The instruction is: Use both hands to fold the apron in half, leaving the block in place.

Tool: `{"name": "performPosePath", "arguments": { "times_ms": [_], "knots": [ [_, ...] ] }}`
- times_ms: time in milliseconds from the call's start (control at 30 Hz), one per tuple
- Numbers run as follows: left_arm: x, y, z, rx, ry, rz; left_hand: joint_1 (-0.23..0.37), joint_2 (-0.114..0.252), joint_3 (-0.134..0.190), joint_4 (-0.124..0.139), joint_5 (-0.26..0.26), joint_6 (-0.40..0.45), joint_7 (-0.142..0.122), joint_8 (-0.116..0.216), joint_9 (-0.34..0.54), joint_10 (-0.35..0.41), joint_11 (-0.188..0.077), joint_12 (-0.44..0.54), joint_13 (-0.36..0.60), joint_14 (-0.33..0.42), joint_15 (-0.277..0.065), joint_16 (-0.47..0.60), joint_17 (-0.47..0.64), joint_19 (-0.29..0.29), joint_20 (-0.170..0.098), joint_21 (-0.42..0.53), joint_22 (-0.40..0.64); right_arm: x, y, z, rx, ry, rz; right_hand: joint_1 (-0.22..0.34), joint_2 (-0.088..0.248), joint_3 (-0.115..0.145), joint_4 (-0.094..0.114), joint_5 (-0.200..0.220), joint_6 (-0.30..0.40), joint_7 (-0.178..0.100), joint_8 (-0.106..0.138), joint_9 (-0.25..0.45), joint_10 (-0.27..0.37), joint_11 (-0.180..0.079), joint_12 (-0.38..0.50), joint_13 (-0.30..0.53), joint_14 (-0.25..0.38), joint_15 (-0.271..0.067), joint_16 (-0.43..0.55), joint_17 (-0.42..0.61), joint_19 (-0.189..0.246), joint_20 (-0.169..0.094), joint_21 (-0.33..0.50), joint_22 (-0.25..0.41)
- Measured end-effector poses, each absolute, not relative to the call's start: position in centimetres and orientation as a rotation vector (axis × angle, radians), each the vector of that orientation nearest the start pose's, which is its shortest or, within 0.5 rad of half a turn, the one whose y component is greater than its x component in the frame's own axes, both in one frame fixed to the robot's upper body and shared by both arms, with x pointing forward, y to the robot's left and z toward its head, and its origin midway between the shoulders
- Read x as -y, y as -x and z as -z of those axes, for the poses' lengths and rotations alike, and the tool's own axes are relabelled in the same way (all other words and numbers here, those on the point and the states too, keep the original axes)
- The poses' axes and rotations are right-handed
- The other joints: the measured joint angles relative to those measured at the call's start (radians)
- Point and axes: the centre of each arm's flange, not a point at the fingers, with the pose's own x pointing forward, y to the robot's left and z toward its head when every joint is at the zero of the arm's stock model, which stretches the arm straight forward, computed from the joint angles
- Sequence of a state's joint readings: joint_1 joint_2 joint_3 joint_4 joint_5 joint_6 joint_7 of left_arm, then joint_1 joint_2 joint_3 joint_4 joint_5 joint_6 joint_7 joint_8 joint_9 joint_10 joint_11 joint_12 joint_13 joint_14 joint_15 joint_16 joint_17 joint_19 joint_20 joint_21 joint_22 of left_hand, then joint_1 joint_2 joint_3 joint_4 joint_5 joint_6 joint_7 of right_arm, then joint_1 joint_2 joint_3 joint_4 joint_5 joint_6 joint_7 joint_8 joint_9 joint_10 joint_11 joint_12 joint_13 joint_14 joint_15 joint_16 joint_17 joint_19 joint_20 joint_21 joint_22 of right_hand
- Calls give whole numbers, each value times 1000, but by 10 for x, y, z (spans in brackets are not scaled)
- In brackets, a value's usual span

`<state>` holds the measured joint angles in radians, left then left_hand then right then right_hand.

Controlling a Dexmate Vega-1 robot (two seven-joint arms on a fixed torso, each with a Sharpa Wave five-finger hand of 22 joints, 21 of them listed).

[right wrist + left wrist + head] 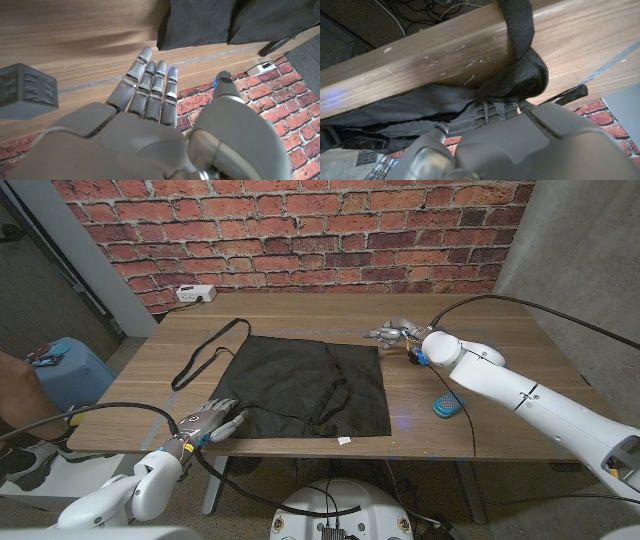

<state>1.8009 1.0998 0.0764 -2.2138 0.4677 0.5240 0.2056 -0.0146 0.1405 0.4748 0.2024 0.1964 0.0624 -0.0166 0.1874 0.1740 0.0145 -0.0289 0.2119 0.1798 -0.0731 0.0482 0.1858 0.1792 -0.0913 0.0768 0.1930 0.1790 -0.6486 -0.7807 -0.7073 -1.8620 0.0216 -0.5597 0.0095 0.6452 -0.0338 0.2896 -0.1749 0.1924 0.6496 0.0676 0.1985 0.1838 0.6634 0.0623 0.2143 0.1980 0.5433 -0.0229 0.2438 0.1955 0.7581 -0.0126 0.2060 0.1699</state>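
The black apron (300,385) lies spread flat on the wooden table (500,340), its neck strap (205,350) looping off to the far left. My left hand (213,421) is at the apron's near-left corner by the table's front edge. Its fingers (492,110) lie on top of the cloth (530,75) and their tips are in view. My right hand (396,334) hovers just right of the far-right corner (200,22), fingers (150,85) straight and apart, holding nothing. A small teal block (445,405) lies right of the apron.
A white power strip (194,293) sits at the table's far-left edge, in front of the brick wall. A blue stool (75,365) and a person's leg (15,380) are off the table's left side. A small white tag (343,441) lies near the apron's front edge.
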Motion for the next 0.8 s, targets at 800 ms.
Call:
{"name": "performPosePath", "arguments": {
  "times_ms": [800],
  "knots": [
    [-340, -437, 174, 175, -1460, -80, 0, 0, -13, -5, 4, -2, -2, -4, 1, 0, 0, -2, 0, 0, 0, 0, 0, 0, 0, 0, 0, 199, -627, -18, 241, 1026, -157, 17, 1, -6, 6, 0, -7, 4, 0, 0, -5, -5, -3, 2, 4, -4, 0, 2, 0, 0, 0, 0]
  ]
}}
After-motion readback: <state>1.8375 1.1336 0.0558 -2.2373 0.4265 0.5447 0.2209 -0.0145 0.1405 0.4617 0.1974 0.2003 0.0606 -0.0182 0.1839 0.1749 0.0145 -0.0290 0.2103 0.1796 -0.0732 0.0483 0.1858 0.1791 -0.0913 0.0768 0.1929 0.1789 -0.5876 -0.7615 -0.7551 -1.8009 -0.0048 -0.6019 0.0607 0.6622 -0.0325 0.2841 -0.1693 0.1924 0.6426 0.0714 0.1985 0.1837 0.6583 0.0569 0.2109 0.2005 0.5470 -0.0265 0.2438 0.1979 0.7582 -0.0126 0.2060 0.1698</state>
